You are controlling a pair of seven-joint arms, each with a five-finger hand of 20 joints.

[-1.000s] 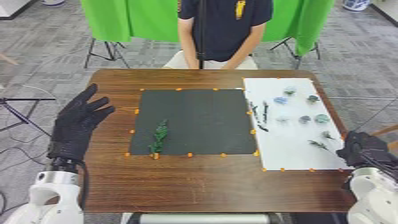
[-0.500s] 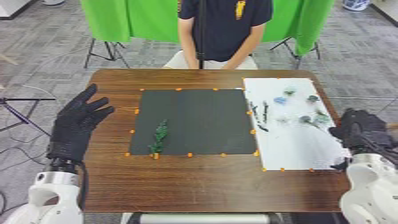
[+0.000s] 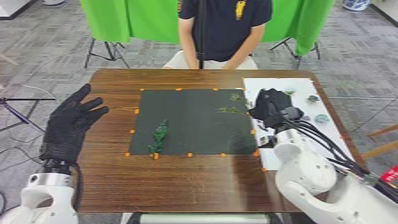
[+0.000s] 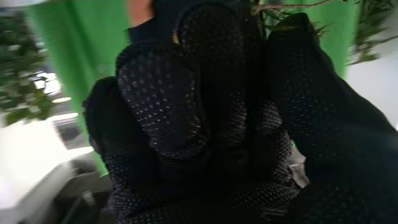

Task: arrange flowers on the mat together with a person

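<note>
My left hand [image 3: 73,122] is over the table's left side, its fingers relaxed and spread. My right hand [image 3: 271,106] is over the left part of the white sheet, beside the black mat [image 3: 191,122]. Thin green sprigs [image 3: 229,109] reach from it over the mat's far right corner. In the right wrist view, my right hand [image 4: 209,95] has curled fingers, with a thin twig [image 4: 298,6] between them and the thumb; blurred leaves [image 4: 19,75] show beyond. A dark green sprig [image 3: 160,137] lies on the mat's near left part.
The white sheet [image 3: 282,84] holds small pale and bluish flower heads, such as one pale green head [image 3: 322,118] and a darker one [image 3: 313,99]. Orange markers edge the mat and sheet. The brown table [image 3: 191,185] extends toward the robot.
My right hand has moved left from the sheet's right edge toward the mat, and green sprigs now show beside it. My left hand has shifted slightly left.
</note>
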